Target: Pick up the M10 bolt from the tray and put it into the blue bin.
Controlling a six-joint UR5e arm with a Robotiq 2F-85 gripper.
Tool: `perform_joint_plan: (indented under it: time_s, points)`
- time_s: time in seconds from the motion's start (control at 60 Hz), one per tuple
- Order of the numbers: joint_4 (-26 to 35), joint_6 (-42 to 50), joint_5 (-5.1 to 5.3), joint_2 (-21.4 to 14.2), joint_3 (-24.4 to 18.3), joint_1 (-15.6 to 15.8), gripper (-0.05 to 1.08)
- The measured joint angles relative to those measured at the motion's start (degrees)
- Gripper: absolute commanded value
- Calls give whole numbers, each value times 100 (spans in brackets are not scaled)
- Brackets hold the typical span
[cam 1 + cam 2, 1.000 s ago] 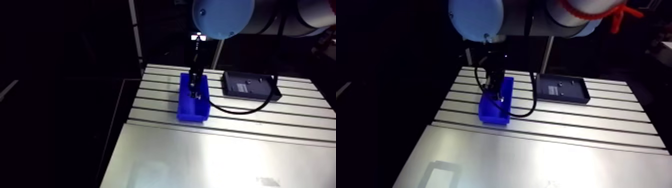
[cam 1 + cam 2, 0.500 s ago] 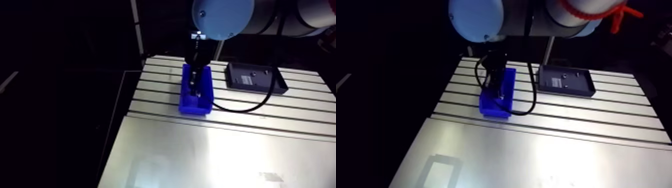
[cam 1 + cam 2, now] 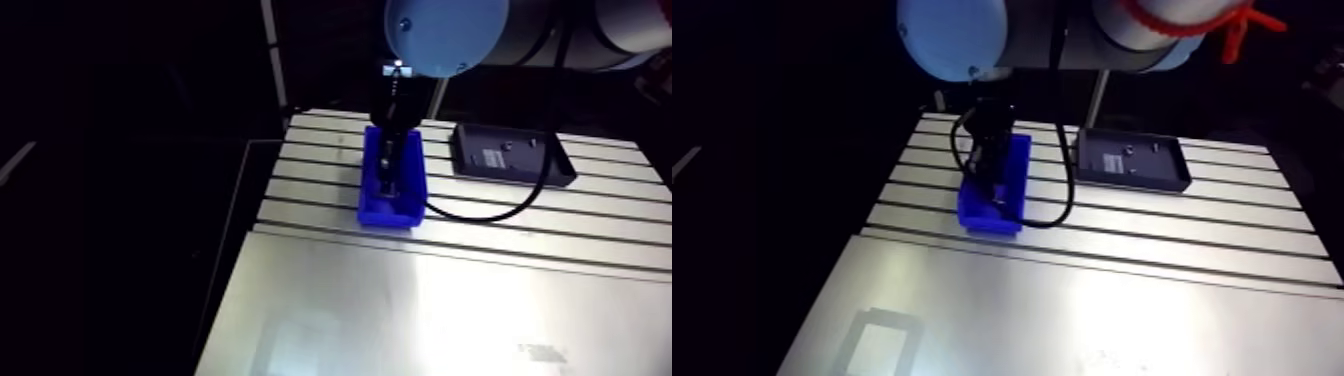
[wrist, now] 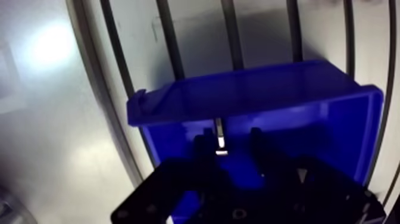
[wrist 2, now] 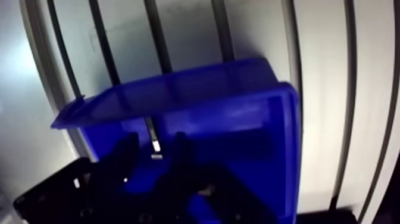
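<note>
The gripper (image 4: 229,142) is seen lowered inside the blue bin (image 4: 268,89), and the M10 bolt (image 4: 219,134) is found right there between the fingers (image 4: 202,152). The fingers are open with a wide gap between them, and the bolt appears to be loose in that gap. A slim bright shank is shown poking out past the fingertips, with nothing seen behind it but the bin's blue interior.

Its long axis is laid roughly along the fingers, pointed ahead toward the bin's far wall, not across the gap. That is the relation on which the coming move is judged to turn. The bolt is already released within the bin's walls, so only a withdrawal of the gripper is thought to be needed.

In the arm view the bin is shown standing on the slotted surface (image 3: 450,300), and the dark tray (image 3: 530,172) is set well apart from it. No bolt can be made out in the tray.
</note>
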Motion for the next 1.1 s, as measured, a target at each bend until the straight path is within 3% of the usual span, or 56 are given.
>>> perform_joint_plan:
  time_s: [0.717,1.1]
  points:
    - [813,73,25,-874,-393,-38,1]
    - [1694,1623,24,-1221,-1084,-110,1]
